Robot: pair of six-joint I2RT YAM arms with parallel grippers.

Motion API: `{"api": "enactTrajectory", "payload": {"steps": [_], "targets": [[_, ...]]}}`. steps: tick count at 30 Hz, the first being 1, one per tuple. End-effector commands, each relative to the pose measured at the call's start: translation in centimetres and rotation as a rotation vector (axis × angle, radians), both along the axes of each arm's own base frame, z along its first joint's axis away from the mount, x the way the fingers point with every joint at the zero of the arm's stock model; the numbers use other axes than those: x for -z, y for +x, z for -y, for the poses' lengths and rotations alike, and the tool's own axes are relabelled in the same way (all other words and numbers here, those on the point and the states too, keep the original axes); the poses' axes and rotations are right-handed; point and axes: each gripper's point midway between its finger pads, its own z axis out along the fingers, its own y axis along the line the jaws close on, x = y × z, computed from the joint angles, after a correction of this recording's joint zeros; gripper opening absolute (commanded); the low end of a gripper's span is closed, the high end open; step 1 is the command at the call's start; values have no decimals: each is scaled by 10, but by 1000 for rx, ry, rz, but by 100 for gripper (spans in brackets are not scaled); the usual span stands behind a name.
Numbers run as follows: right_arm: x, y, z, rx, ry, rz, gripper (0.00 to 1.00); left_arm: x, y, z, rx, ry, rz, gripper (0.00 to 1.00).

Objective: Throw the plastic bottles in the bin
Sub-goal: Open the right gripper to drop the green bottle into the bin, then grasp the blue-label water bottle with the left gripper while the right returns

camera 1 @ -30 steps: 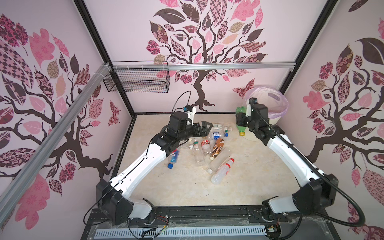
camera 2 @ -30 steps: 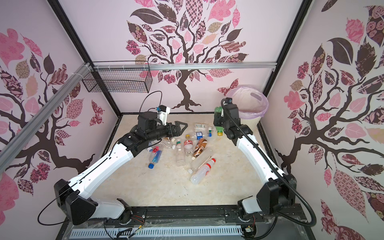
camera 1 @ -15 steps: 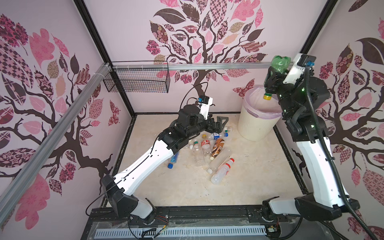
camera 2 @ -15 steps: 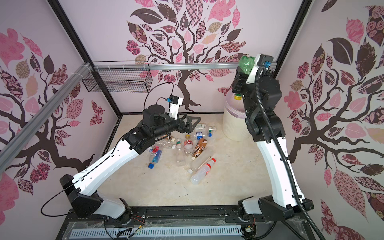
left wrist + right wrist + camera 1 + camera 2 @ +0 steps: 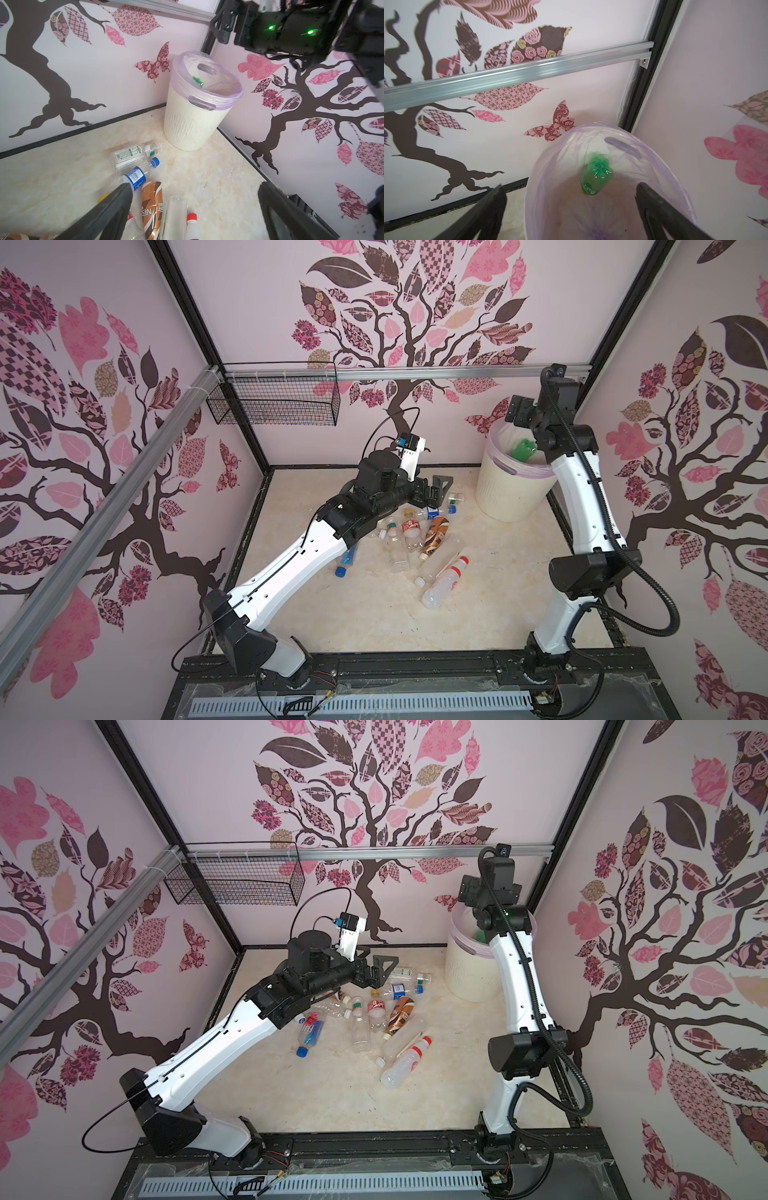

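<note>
While 1 cream bin (image 5: 511,493) stands in the far right corner with 1 green bottle (image 5: 596,176) already inside its lilac bag (image 5: 548,176), the right gripper (image 5: 570,186) hangs over the rim, jaws spread wide and empty, and the left gripper (image 5: 195,186) hovers equally spread above the plastic bottles (image 5: 374,1019). Roughly 12 of them lie jumbled on the table (image 5: 478,597), some hidden under the left arm (image 5: 299,568), so that count is loose. They look empty: light, thin-walled, slick, quick to roll or crumple, so I'd pinch gently across the mid-body or at the stiffer neck.
</note>
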Motion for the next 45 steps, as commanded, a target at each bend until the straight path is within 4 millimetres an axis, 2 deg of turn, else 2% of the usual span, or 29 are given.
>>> {"api": "enactTrajectory", "payload": {"steps": [1,5,10,13,16,20,24,27,30,35,42,45], "targets": [[-51,-37,-12,-35,-9,108,100,4,10,-11,-81,45,-19,98],[-37,-46,-50,-113,-38,80,100,25,17,-34,-194,153,-68,98],[20,-57,-98,-225,-27,-1,99,55,19,-75,-344,300,-124,98],[60,-68,-130,-291,-50,-63,100,80,20,-105,-432,380,-191,98],[103,-79,-159,-361,-47,-131,99,112,24,-141,-501,386,-330,98],[148,-97,-199,-445,-83,-207,100,155,35,-210,-703,363,-517,98],[181,-114,-239,-528,-118,-259,99,198,36,-277,-912,303,-701,98],[199,-121,-267,-581,-163,-296,100,220,33,-313,-1008,237,-824,98],[205,-123,-284,-584,-192,-301,100,231,40,-327,-1035,167,-857,98],[212,-123,-292,-567,-116,-282,100,254,64,-334,-1031,141,-854,98],[216,-142,-318,-764,-54,-280,100,297,90,-338,-1036,205,-966,98],[214,-148,-326,-818,-43,-277,100,309,101,-335,-1006,129,-992,98]]}}
